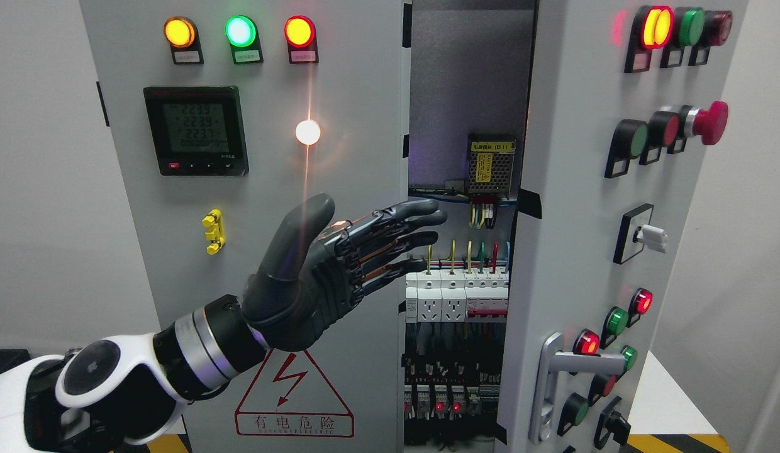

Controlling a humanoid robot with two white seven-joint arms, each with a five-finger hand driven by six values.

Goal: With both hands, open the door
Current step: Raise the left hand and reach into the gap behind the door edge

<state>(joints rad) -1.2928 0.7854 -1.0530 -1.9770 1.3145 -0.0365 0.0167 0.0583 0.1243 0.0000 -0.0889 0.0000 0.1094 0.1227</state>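
Note:
A grey electrical cabinet fills the view. Its right door (566,251) is swung partly open toward me, carrying buttons, lamps and a silver lever handle (553,371) near the bottom. The left door (339,94) stays flat and closed. My left hand (390,242), dark grey with extended fingers, is raised in front of the left door, fingertips (431,220) reaching past its right edge into the gap. It is open and holds nothing. Through the gap I see breakers (456,292), coloured wires and a power supply (490,163). My right arm is out of view.
The left door carries four lit lamps (239,31), a digital meter (196,130), a yellow latch (214,231) and a red-bordered warning triangle (292,396). A red mushroom stop button (707,123) sticks out from the right door. White walls flank the cabinet.

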